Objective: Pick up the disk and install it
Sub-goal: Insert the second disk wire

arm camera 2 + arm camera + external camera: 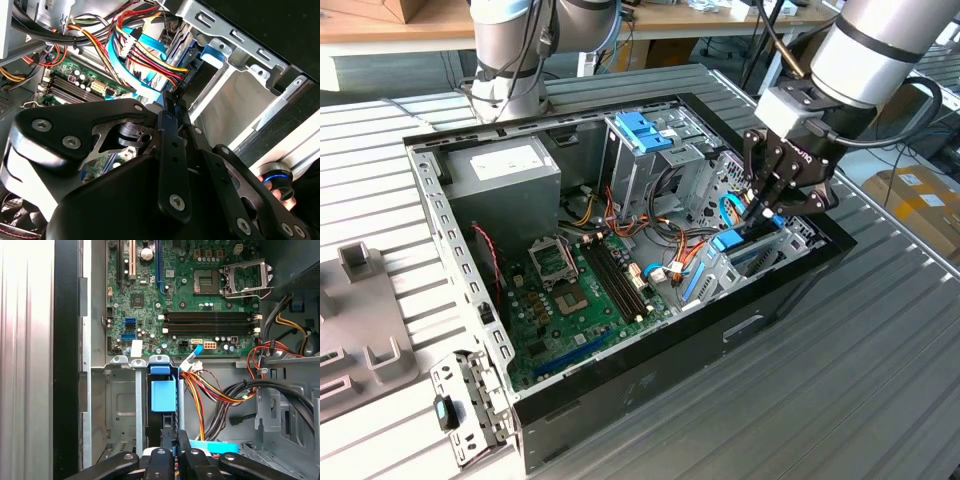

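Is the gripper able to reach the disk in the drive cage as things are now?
Probably yes: the gripper is already down at the disk, which stands on edge in the drive cage, and nothing lies between them.

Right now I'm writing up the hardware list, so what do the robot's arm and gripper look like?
The arm is silver-grey, made of round tube sections with black bands at the joints, and a black cable loops beside its wrist. The gripper is black metal: flat linked bars joined by silver screws, tapering to narrow fingers. In both wrist views, the same black links show round bolt heads.
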Controlling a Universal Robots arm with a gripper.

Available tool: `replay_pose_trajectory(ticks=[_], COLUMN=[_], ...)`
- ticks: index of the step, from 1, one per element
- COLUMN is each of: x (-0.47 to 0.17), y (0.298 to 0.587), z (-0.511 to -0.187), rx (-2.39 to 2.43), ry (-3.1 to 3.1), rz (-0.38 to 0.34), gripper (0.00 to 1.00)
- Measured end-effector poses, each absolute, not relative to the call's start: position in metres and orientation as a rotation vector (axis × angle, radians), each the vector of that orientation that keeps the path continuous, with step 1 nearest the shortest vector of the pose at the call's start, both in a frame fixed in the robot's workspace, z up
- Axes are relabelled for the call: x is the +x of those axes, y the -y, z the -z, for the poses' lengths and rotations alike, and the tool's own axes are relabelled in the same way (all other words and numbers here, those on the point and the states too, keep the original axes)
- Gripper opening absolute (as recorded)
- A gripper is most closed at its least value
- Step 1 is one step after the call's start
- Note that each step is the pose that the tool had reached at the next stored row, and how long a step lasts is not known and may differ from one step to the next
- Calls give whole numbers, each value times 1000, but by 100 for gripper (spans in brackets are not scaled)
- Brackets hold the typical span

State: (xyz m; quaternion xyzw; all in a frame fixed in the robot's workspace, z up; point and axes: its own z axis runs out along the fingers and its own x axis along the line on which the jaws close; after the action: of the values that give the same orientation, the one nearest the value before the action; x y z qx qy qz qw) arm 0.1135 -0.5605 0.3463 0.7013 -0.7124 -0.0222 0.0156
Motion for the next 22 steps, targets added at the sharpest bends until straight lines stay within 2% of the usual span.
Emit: replay_pose_trajectory(ticks=[22], x=[112], y=[565], z=[-345], rx=[2189], ry=[2222], rz=[85], gripper=[16])
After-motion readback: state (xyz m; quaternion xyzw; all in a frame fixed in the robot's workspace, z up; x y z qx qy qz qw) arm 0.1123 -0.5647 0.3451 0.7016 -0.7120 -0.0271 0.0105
